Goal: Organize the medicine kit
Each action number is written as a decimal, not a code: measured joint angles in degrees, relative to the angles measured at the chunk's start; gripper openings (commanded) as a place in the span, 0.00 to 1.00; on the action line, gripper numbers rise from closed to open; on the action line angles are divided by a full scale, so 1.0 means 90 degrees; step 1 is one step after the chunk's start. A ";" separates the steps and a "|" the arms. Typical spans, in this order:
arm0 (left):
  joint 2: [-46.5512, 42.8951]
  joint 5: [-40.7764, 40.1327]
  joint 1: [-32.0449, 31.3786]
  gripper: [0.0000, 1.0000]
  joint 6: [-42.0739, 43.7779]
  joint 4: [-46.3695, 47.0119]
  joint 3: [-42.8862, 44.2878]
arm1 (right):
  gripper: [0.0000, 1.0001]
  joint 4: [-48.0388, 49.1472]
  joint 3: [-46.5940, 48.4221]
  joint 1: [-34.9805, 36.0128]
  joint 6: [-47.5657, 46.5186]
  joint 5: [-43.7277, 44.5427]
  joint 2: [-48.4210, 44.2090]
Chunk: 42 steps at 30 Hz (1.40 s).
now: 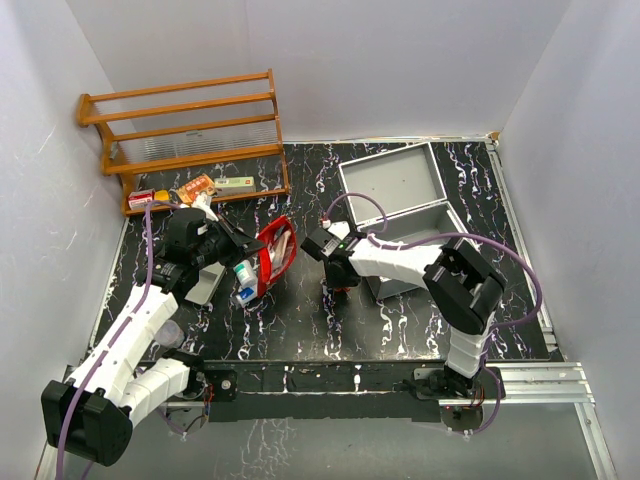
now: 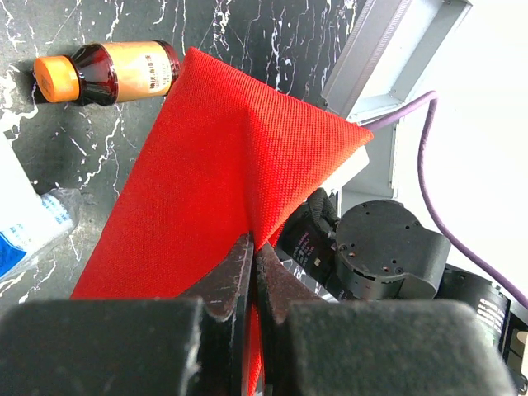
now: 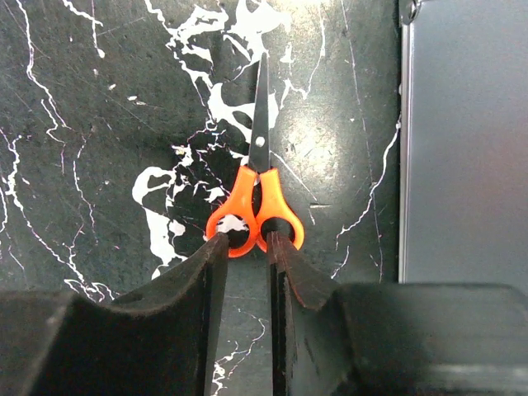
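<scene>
The medicine kit, a silver-grey metal case, stands open at the back right, and its wall shows in the right wrist view. Small scissors with orange handles lie flat on the dark marbled table just left of it. My right gripper hangs over them, open but narrow, with its fingertips at the two handle loops. In the top view that gripper hides the scissors. My left gripper is shut on a fold of a red fabric pouch, which it holds up left of centre.
A brown bottle with an orange cap and a white-blue tube lie by the pouch. A wooden rack stands at the back left with small boxes inside its bottom frame. A shallow grey tray sits under the left arm.
</scene>
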 measured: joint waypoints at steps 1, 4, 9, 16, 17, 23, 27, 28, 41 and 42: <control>0.0002 0.0007 0.0000 0.00 0.0000 0.0000 -0.0002 | 0.22 0.0015 -0.0002 0.0000 -0.0007 0.0000 0.0024; 0.0027 0.0034 0.0000 0.00 0.0000 0.0017 -0.0010 | 0.19 0.0049 -0.0049 0.0000 -0.0015 0.0002 0.0046; 0.0092 0.0053 0.0000 0.00 0.0000 0.0049 -0.0019 | 0.17 0.0097 -0.0078 0.0000 -0.0017 0.0019 0.0046; 0.0095 0.0075 0.0000 0.00 0.0000 0.0138 -0.0032 | 0.16 0.0192 -0.0090 0.0000 -0.0034 0.0044 0.0046; 0.0095 0.0078 0.0000 0.00 0.0000 0.0136 -0.0034 | 0.16 0.0204 -0.0092 -0.0002 -0.0036 0.0041 0.0046; 0.0095 0.0104 0.0000 0.00 0.0000 0.0138 -0.0075 | 0.05 0.0369 -0.0143 -0.0039 -0.0034 -0.0034 0.0046; 0.0095 0.0141 0.0000 0.00 0.0000 0.0141 -0.0080 | 0.00 0.0454 -0.0165 -0.0058 -0.0015 -0.0051 0.0046; 0.0095 0.0148 0.0000 0.00 0.0000 0.0143 -0.0080 | 0.00 0.0464 -0.0170 -0.0058 -0.0007 -0.0044 0.0044; 0.0454 0.0835 0.0000 0.00 -0.0250 0.0838 -0.0529 | 0.00 0.0678 -0.0755 -0.0087 0.0299 0.0236 -0.0743; 0.0483 0.0918 0.0000 0.00 -0.0325 0.0942 -0.0593 | 0.00 0.0685 -0.0777 -0.0092 0.0357 0.0282 -0.0916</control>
